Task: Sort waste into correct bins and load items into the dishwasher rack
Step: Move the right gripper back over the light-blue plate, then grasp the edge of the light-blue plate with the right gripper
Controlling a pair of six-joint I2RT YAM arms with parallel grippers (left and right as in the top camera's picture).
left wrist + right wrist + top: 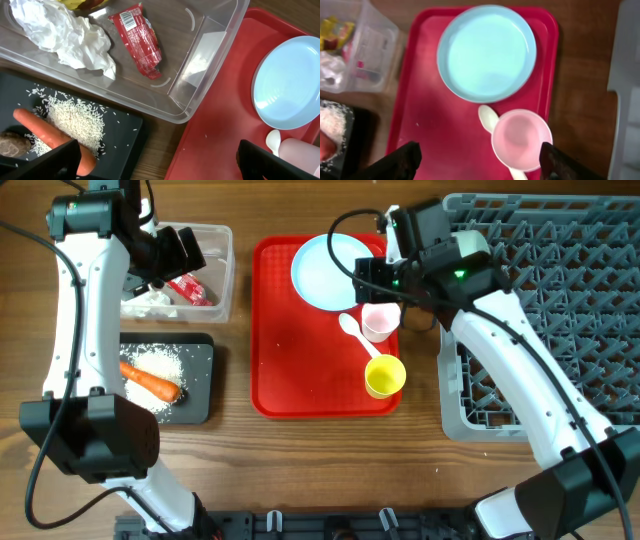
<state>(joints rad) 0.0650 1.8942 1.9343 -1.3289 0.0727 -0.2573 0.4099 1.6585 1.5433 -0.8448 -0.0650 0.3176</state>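
— What did the overhead view show that the wrist views did not?

— The yellow cup in the near right corner of the red tray, and the rack at the right edge of the counter.

— And the wrist views?

— The left one showed a brown lump near the carrot on the black tray. The left pincer stood wide apart, holding nothing. The right pincer was also apart, above the pink cup, which stood beside the white spoon.

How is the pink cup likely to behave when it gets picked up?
The pink cup stands upright and looks like smooth plastic: probably light, stiff, possibly slippery. The white spoon lies right beside it, so lifting may nudge that.
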